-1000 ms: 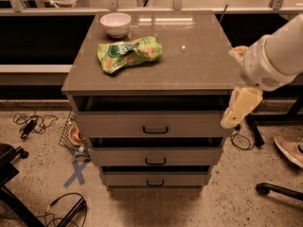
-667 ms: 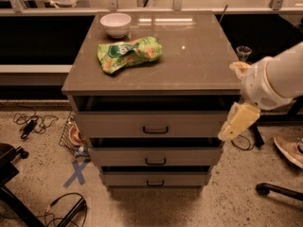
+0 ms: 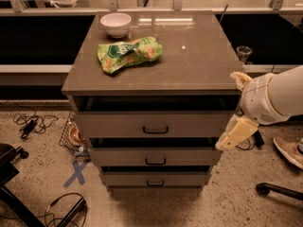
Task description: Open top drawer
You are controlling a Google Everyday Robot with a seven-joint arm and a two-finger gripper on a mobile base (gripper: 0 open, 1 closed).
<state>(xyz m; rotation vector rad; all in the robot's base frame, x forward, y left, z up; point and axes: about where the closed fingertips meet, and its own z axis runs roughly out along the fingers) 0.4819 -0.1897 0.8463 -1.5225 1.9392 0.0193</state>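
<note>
The top drawer (image 3: 118, 125) is the widest of three grey-brown drawers in the cabinet, with a small dark bar handle (image 3: 155, 130) at the middle of its front. A dark gap shows between its front and the countertop (image 3: 199, 60). My gripper (image 3: 236, 107) hangs at the cabinet's right front corner, to the right of the handle and not touching it. Its two yellowish fingers are spread, the lower one (image 3: 236, 134) beside the top drawer's right end. It is open and empty.
A white bowl (image 3: 116, 23) and a green snack bag (image 3: 129, 55) lie on the countertop. Two narrower drawers (image 3: 155, 161) sit below. Cables (image 3: 33, 123), a blue tape cross (image 3: 76, 173), a shoe (image 3: 289, 151) and a chair base (image 3: 279, 189) are on the floor.
My arm and gripper have dropped lower along the cabinet's right front corner and shifted slightly left. The drawers look the same.
</note>
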